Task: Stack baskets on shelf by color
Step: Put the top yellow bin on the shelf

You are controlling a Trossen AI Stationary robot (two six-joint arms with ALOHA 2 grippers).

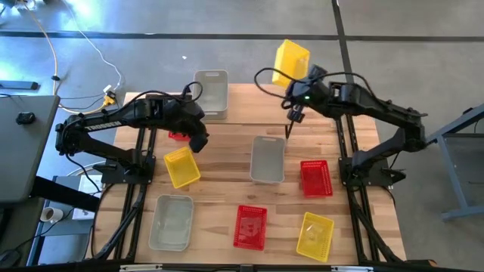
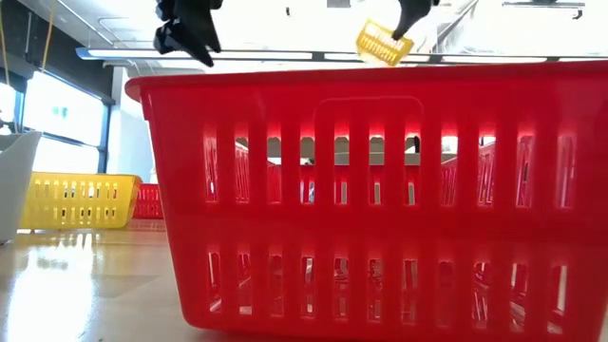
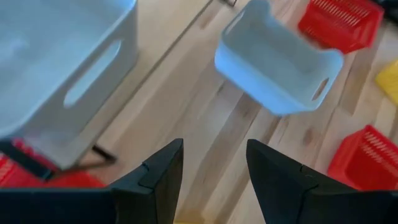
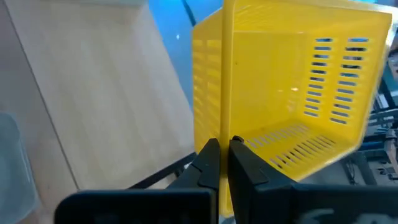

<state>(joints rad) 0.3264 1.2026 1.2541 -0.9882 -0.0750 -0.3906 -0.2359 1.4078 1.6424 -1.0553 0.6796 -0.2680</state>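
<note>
My right gripper is shut on a yellow basket, held high over the far edge of the shelf; the low view shows that basket up in the air. A pale grey basket stands on the shelf's left part. My left gripper hangs open above the table near a red basket, with nothing between its fingers. Loose on the table lie a yellow basket, a grey basket and a red basket. My right gripper pinches the top rim of one wall of the yellow basket, one finger outside the wall and one inside. The basket is lifted clear and tipped on its side, its open mouth facing sideways, beyond the fingertips.
Near the front edge lie a grey basket, a red basket and a yellow basket. The low view is mostly filled by a red basket. The shelf's middle and right show bare plank.
</note>
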